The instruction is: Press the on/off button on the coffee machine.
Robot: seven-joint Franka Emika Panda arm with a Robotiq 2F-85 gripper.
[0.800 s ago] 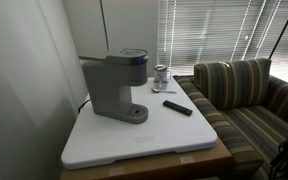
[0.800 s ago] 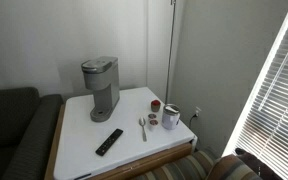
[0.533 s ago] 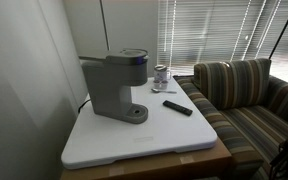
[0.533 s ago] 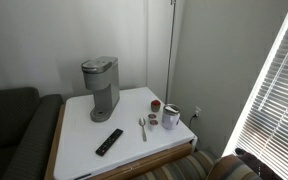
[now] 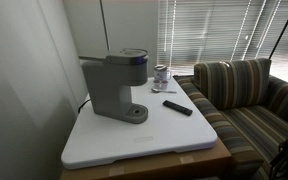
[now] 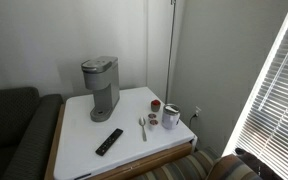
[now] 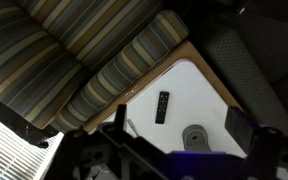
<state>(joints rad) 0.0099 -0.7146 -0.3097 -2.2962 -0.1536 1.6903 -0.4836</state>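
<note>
The coffee machine (image 5: 114, 85) is tall and matte grey with a dark bluish top band. It stands at the back of a white table (image 5: 134, 142) and shows in both exterior views (image 6: 101, 85). In the wrist view I look down on its round base (image 7: 194, 138) from high above. My gripper (image 7: 178, 116) is open and empty, its two dark fingers framing the table far below. It does not show in the exterior views. I cannot make out the on/off button.
A black remote (image 5: 178, 107) lies on the table in front of the machine. A small pale mug (image 5: 161, 76) and a spoon (image 6: 142, 127) sit near the table's far end. A striped sofa (image 5: 249, 95) adjoins the table. Window blinds (image 5: 214, 30) hang behind.
</note>
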